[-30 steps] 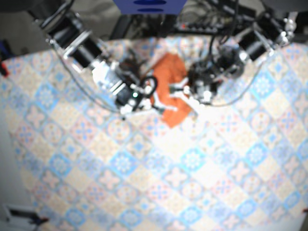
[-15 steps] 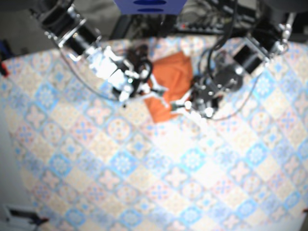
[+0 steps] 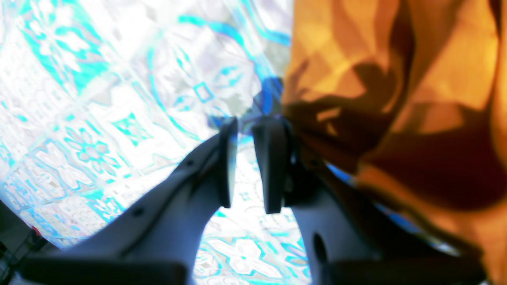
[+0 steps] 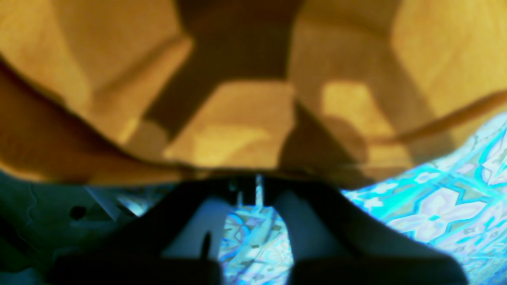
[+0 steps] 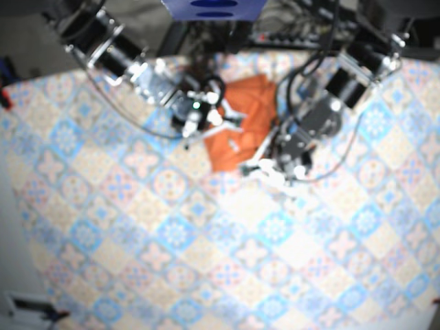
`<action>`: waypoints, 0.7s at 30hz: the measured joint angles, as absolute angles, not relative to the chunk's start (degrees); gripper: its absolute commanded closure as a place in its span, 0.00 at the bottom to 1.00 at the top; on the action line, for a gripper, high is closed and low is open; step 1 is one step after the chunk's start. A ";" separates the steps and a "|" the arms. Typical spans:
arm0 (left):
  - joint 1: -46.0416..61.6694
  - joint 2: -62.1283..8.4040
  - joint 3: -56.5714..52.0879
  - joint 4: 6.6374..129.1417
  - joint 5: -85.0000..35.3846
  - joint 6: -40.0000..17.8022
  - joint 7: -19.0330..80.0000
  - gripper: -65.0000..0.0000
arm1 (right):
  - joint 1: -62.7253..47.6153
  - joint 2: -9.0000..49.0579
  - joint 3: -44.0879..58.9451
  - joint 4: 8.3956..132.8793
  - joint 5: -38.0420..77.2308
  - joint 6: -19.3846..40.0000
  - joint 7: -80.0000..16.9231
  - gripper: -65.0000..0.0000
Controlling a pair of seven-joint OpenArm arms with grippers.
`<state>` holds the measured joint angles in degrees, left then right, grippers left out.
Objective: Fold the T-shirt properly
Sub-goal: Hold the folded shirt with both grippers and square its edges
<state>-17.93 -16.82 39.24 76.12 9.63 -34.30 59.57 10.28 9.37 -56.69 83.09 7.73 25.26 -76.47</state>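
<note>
Crumpled orange T-shirt [image 5: 244, 130] toward 12 o'clock on patterned tablecloth [image 5: 172, 234], left gripper [image 3: 250, 130] at its 5 o'clock edge, narrowly parted, pinching nothing, right gripper [image 4: 249, 186] at 9 o'clock, tips nearly together under hem, grasp impossible to tell.

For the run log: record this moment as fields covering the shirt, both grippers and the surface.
orange T-shirt: bunched and creased, not flat, at the table's far middle
patterned tablecloth: covers the table under the shirt
left gripper: narrow empty gap between the fingers, shirt against its outer side
right gripper: at the shirt's edge, grip too blurred to tell
fold: not finished
</note>
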 measured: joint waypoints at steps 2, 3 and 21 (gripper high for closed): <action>-17.76 -16.82 39.24 76.12 9.65 -34.30 59.55 0.84 | 10.28 9.37 -56.69 83.09 7.86 25.26 -76.51 0.99; -17.47 -16.82 39.20 76.16 9.67 -34.30 59.55 0.84 | 10.26 9.37 -56.69 83.09 7.84 25.26 -76.51 0.99; -18.72 -16.84 39.00 76.38 9.82 -34.30 59.53 0.84 | 11.84 7.77 -61.91 82.59 7.94 25.30 -79.11 0.99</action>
<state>-18.72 -16.84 39.00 76.38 9.82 -34.30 59.53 11.84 7.77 -61.91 82.59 7.94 25.30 -79.11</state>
